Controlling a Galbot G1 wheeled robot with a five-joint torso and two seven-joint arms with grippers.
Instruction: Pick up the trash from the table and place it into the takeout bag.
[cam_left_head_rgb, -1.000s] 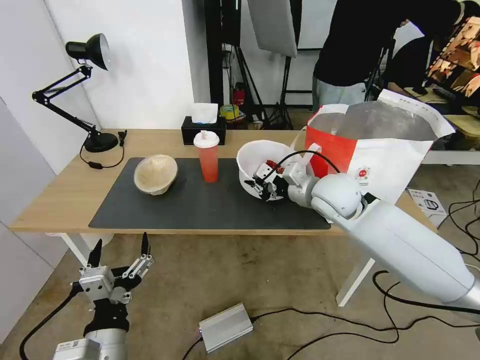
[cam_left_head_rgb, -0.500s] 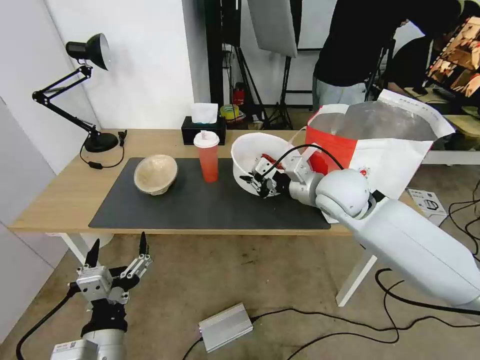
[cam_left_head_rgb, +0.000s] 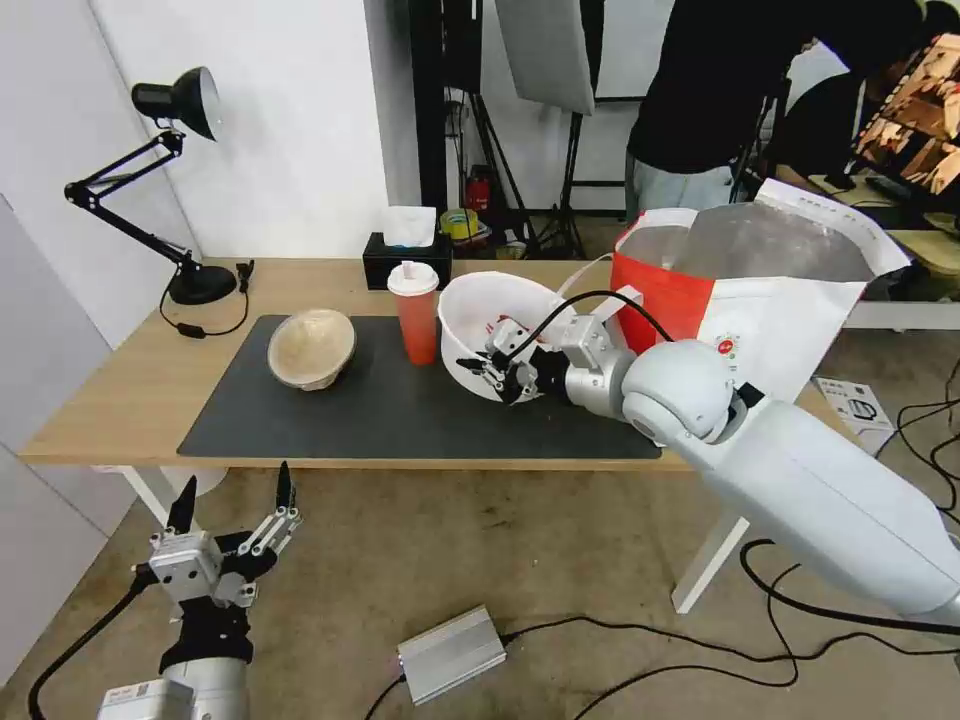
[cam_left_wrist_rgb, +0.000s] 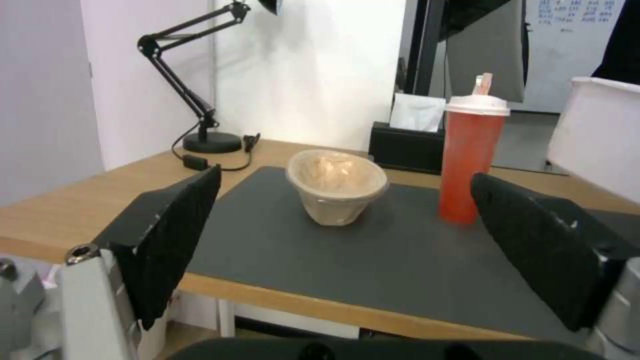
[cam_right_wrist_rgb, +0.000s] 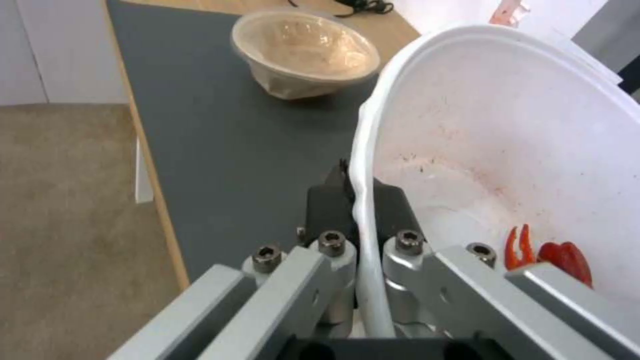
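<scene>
My right gripper (cam_left_head_rgb: 490, 375) is shut on the rim of the white bowl (cam_left_head_rgb: 490, 310), which is lifted and tipped above the dark mat; red scraps (cam_right_wrist_rgb: 550, 252) lie inside the white bowl (cam_right_wrist_rgb: 507, 150), and the fingers (cam_right_wrist_rgb: 390, 205) pinch its wall. The red drink cup (cam_left_head_rgb: 415, 318) stands just beside it, close to its rim. The beige pulp bowl (cam_left_head_rgb: 311, 347) rests tilted further left on the mat. The red-and-white takeout bag (cam_left_head_rgb: 745, 300) stands open at the table's right end. My left gripper (cam_left_head_rgb: 235, 520) hangs open in front of the table's (cam_left_head_rgb: 110, 400) front edge, facing the beige bowl (cam_left_wrist_rgb: 337, 185) and the cup (cam_left_wrist_rgb: 470, 157).
A black tissue box (cam_left_head_rgb: 406, 258) sits behind the cup, and a black desk lamp (cam_left_head_rgb: 170, 180) stands at the table's back left. A grey metal box (cam_left_head_rgb: 450, 655) and cables lie on the floor. A person stands behind the bag.
My right gripper has lifted the white bowl and carried it left and up, tilting it, so its rim now comes close to the red cup. The left arm has barely moved.
</scene>
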